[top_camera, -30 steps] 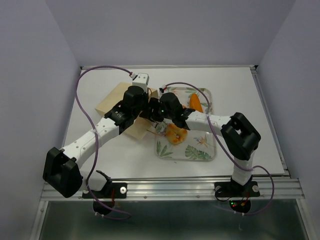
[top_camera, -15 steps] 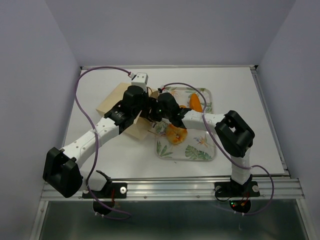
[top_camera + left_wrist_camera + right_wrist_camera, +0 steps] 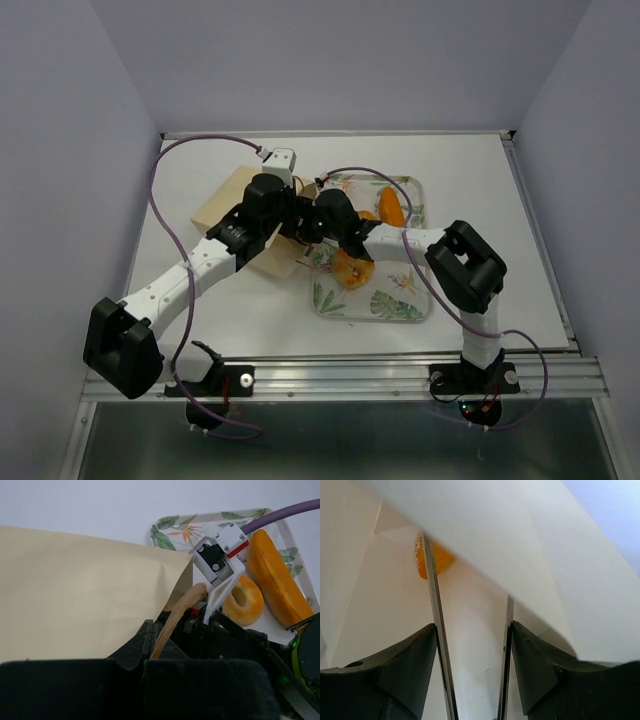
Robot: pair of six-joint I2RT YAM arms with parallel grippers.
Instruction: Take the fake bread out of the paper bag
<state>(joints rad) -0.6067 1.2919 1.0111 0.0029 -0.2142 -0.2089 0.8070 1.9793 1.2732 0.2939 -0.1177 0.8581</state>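
Leaf-patterned tray (image 3: 400, 305) on white table (image 3: 500, 215)

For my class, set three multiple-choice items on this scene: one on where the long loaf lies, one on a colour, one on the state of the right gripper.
1. Where does the long loaf lie?
A inside the paper bag
B on the leaf-patterned tray
C on top of the paper bag

2. What colour is the cable that runs along the arm?
A green
B purple
C yellow

3. How does the right gripper stand?
A shut on the long loaf
B open above the leaf-patterned tray
C open inside the paper bag

Key:
1 B: the left wrist view shows the loaf resting on the leaf pattern.
2 B: the cable is plainly purple.
3 C: its fingers stand apart between paper walls, with nothing between them.
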